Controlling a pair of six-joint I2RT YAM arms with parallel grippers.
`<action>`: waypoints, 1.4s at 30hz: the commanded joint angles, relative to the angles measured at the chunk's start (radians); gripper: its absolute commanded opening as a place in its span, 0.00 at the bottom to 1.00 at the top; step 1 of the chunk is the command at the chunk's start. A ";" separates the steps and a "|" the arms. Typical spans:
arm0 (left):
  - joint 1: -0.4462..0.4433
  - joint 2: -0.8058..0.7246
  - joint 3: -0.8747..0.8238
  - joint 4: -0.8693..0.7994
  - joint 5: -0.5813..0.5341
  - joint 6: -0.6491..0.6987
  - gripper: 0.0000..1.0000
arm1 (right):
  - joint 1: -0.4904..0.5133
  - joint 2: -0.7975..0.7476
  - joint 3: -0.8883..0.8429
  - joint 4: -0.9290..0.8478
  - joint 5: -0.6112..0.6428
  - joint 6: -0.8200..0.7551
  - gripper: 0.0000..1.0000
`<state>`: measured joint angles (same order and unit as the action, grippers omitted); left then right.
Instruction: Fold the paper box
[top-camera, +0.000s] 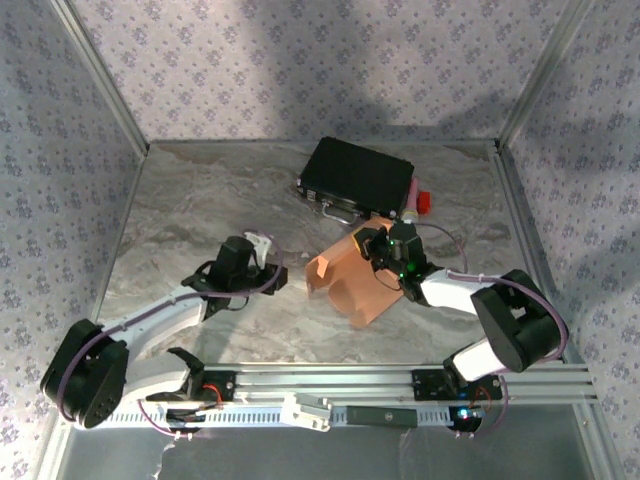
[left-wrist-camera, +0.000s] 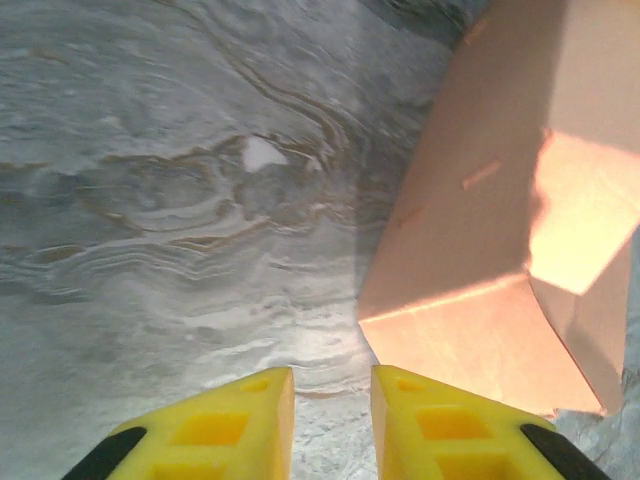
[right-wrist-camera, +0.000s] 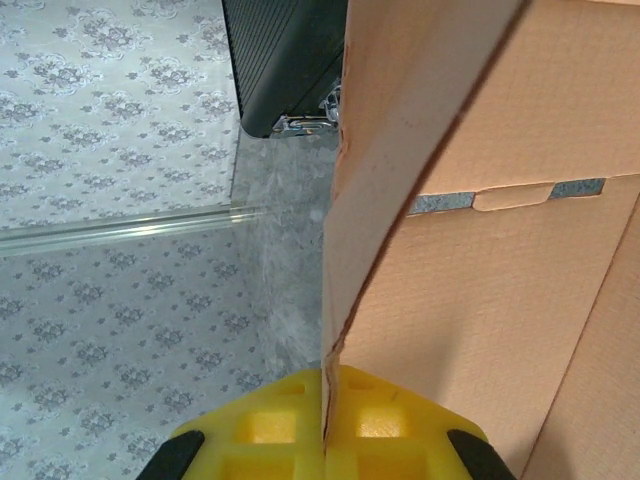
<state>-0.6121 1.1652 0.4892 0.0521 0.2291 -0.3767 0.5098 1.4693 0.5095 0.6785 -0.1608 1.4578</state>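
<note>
Near the middle of the tabletop (top-camera: 200, 200), the paper box (top-camera: 355, 285) stands half-folded. The right tool (right-wrist-camera: 325, 400) pinches one wall's edge, probably to steady it, while the left tool (left-wrist-camera: 333, 395), narrowly parted and empty, hovers beside it.

Salmon-pink paper box (top-camera: 352, 290), black case (top-camera: 358, 175), grey marbled table (top-camera: 200, 200), floral walls (top-camera: 300, 60)

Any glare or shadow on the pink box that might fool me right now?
Left wrist view: a bright patch washes out part of the paper box, the rest sits in shade; a small white glint on the table. Right wrist view: even light, cardboard texture sharp, the black case dark with little detail. Top view: broad soft shadows across the back wall.
</note>
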 joint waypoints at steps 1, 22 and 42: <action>-0.045 0.038 -0.024 0.165 0.028 0.120 0.27 | -0.007 0.017 0.012 -0.039 -0.004 0.001 0.00; -0.201 0.236 -0.043 0.509 -0.064 0.242 0.32 | -0.010 0.015 -0.022 0.085 -0.015 -0.010 0.00; -0.322 0.306 -0.039 0.608 -0.289 0.222 0.32 | 0.006 0.200 -0.132 0.574 -0.018 0.000 0.00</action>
<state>-0.9241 1.4731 0.4278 0.6071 -0.0105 -0.1543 0.5041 1.6508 0.3893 1.1603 -0.1761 1.4548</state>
